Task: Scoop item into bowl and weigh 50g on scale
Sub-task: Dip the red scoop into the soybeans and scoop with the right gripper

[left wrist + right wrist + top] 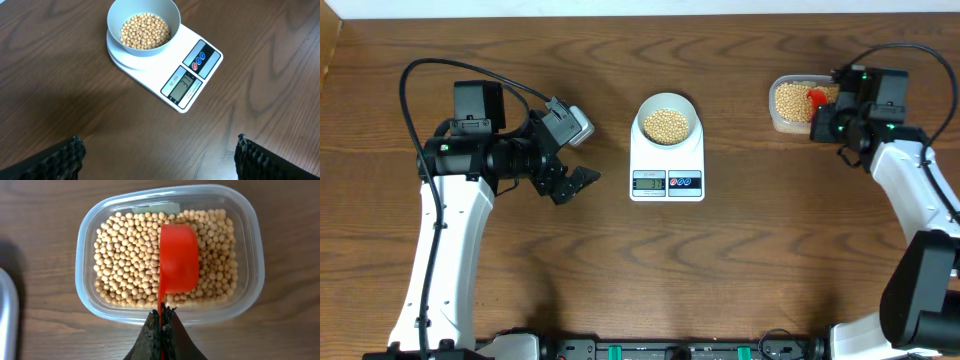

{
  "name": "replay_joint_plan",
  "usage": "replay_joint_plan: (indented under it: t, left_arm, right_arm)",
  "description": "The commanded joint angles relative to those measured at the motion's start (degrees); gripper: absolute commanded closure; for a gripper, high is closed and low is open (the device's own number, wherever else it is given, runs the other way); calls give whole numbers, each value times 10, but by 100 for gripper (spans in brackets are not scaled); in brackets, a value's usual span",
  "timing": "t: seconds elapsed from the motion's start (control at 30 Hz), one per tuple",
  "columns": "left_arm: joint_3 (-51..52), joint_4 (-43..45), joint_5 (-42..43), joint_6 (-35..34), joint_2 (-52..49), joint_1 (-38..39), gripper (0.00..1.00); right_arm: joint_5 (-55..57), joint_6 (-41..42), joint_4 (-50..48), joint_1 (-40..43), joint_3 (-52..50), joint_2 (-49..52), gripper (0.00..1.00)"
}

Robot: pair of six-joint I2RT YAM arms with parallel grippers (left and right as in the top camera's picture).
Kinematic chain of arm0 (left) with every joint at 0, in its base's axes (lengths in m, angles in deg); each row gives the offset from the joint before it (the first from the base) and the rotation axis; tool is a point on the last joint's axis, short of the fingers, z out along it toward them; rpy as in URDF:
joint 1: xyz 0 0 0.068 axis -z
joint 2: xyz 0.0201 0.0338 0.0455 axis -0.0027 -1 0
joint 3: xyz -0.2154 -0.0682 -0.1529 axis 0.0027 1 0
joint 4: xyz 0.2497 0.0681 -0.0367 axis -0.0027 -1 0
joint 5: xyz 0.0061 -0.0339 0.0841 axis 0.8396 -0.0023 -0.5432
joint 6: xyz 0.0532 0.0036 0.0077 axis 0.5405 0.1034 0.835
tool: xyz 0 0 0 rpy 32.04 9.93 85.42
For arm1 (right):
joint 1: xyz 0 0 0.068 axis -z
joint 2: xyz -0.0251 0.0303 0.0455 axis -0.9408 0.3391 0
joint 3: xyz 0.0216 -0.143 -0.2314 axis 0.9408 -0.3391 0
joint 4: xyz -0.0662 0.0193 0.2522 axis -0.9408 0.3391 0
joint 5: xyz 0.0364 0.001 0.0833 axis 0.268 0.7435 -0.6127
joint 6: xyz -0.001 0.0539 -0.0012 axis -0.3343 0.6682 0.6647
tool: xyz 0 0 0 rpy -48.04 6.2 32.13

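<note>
The pale bowl (667, 122) (144, 27) stands on the white scale (667, 165) (200, 75) at the table's middle and holds a heap of beige beans (667, 124) (145, 31). More beans (130, 260) fill the clear plastic container (792, 105) (87, 255) at the right. My right gripper (820, 112) (161, 315) is shut on the handle of a red scoop (815, 97) (177, 265), whose cup lies turned over the container's beans. My left gripper (582, 180) (157, 152) hangs open left of the scale, nothing between its fingers (62, 157).
The scale's grey display (181, 85) is lit, with two round buttons (199, 58) beside it. The scale's edge (7, 315) shows at the left of the right wrist view. Both arms' bases stand at the table's near edge.
</note>
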Motion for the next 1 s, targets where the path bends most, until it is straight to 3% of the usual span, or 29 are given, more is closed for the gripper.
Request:
replay_joint_plan:
  t: [0.0,0.43,0.97]
  left_arm:
    - [-10,-2,7,10,6,0,2]
    - [-10,-2,7,10,6,0,2]
    - [-10,-2,7,10,6,0,2]
  right_arm:
    - [-45,58,9,12,2,8,99]
    - [-54,110,16,35,2,15,99]
    - [-287,141,-29,125,2,15,99]
